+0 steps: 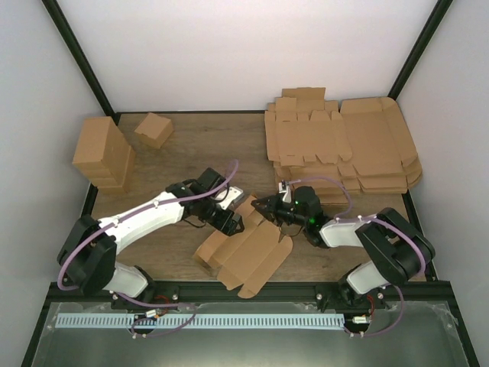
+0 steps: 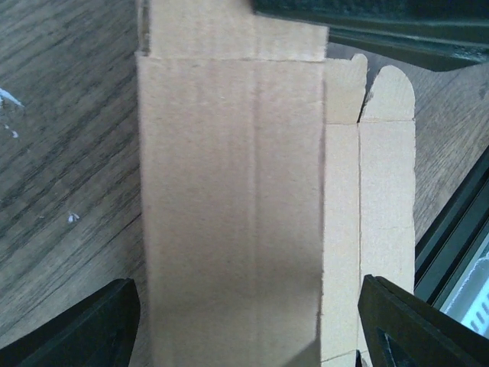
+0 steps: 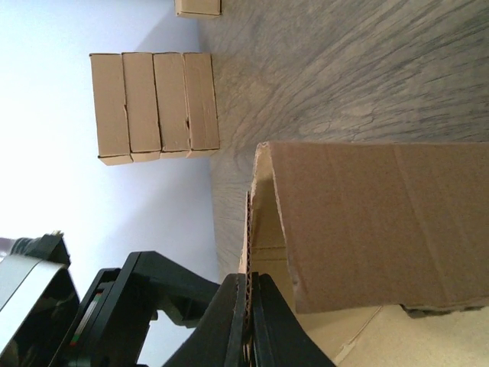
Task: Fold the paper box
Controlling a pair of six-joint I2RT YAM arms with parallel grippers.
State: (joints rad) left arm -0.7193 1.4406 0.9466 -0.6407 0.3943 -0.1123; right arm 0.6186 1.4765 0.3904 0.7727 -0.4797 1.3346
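Paper box (image 1: pixel 248 256) sits partly folded on the table (image 1: pixel 206 149), low in the centre of the top view, just ahead of both arm bases. The right hand (image 3: pixel 248 294) is clenched on the edge of one panel and holds it raised off the wood, likely to stand it up along its crease. The left hand (image 2: pixel 244 329) is spread wide over a neighbouring panel, gripping nothing. It is probably about to grip that panel.
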